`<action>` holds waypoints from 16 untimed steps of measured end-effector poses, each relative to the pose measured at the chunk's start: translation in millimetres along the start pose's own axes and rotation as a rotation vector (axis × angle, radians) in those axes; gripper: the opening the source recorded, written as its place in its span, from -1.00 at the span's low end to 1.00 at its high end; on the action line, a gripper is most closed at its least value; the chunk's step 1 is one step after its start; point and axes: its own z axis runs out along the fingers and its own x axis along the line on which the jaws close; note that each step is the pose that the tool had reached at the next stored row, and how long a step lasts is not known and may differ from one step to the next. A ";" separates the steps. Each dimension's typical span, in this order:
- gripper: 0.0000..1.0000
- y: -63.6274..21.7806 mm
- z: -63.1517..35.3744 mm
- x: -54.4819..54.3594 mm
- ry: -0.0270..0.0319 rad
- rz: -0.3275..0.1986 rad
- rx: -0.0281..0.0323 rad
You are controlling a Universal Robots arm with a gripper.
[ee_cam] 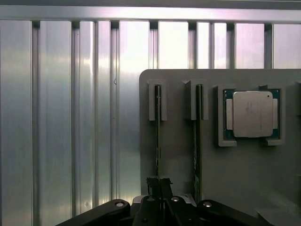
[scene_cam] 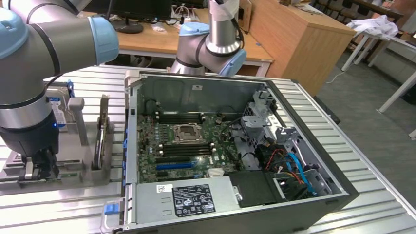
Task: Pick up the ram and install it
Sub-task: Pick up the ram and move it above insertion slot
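Grey slot posts keep the ram [ee_cam: 157, 136] standing on its long edge in the holder plate [ee_cam: 176, 155]. I think the reason is this: a thin board that stands upright offers its two flat faces to the fingers, while a board lying flat would offer nothing to pinch. The ram sits in the slot nearest to the plate's edge.

The tool [ee_cam: 159, 184] is directly over it, on the same line as the stick. Its fingers stand almost together, very narrow, with the thin board between them. So it seems to me that the tool is clamped on the ram, which is not yet lifted out of its slot.

A second stick [ee_cam: 197, 141] stands parallel in the neighbour slot, just beside the ram but apart from it, so the fingers have room around the ram without touching it. The square processor [ee_cam: 252, 114] lies flat in its own pocket on the far side of that second stick. The plate rests on the ribbed metal bench [ee_cam: 70, 117].

In the exterior view the arm [scene_cam: 26, 97] reaches down over the holder at that view's left, near the hard drive [scene_cam: 57, 109] with the blue label. The open computer case [scene_cam: 188, 92] lies on its side well apart, toward that view's right. Its motherboard [scene_cam: 188, 141] faces up, probably so that the dark memory slots [scene_cam: 179, 117] can be reached from above.
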 end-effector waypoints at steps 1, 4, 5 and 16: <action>-0.76 0.0 0.0 0.0 0.0000 0.000 0.0000; -0.76 0.0 0.0 0.0 0.0000 0.000 0.0000; -0.76 0.0 0.0 0.0 0.0000 0.000 0.0000; -0.76 0.0 -16.5 -0.3 -0.0001 0.000 0.0000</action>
